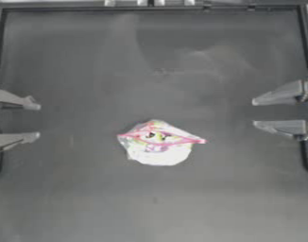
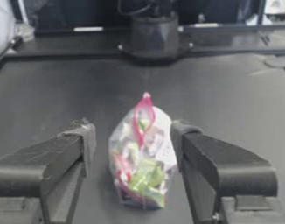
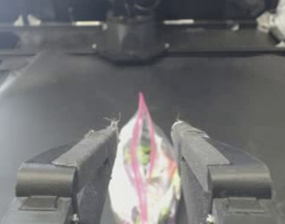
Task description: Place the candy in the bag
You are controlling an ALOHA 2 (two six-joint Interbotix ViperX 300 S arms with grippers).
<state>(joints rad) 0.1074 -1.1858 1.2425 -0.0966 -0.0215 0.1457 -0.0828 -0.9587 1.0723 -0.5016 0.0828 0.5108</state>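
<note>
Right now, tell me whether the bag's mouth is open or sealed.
Open. In the top view the bag's pink seal strips spread apart into a lens-shaped gap; both wrist views show them separated too.

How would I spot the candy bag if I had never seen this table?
Look at the big dark table, between the left gripper and the right gripper, both open at its sides. A little below the middle lies the bag, alone. It is clear plastic with a pink seal strip and colourful sweets inside.
</note>
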